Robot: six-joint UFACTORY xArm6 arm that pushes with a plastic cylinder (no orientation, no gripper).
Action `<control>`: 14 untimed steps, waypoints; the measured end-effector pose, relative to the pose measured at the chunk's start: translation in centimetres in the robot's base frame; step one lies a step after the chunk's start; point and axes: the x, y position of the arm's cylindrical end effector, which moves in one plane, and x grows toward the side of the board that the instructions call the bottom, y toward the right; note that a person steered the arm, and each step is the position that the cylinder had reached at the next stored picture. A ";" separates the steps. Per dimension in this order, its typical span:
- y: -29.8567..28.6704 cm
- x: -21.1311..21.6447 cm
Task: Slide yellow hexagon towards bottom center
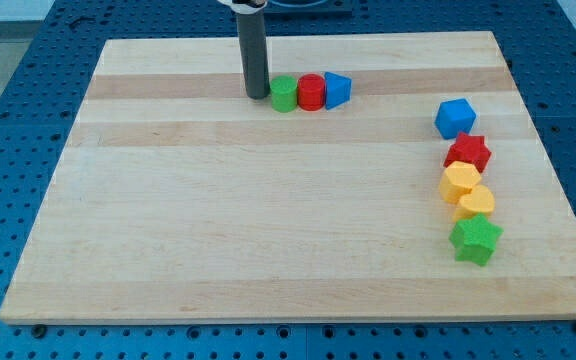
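Note:
The yellow hexagon (460,181) lies at the view's right in a column of blocks, under a red star (468,152) and above a yellow heart (477,202). A blue cube (455,118) heads the column and a green star (476,239) ends it. My tip (257,95) rests on the board near the view's top, just left of a green cylinder (284,93), far from the yellow hexagon. A red cylinder (311,91) and a blue triangle (337,89) follow the green cylinder in a row.
The blocks lie on a light wooden board (218,220) set on a blue perforated table (8,120). The rod rises from my tip out of the view's top.

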 end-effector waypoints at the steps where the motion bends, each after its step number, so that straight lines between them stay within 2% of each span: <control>1: -0.7 2.0; 2: 0.5 4.8; 3: 4.9 5.1; 6: 20.7 1.7; 9: 37.3 3.1; 11: 38.0 7.9; 14: 33.0 12.6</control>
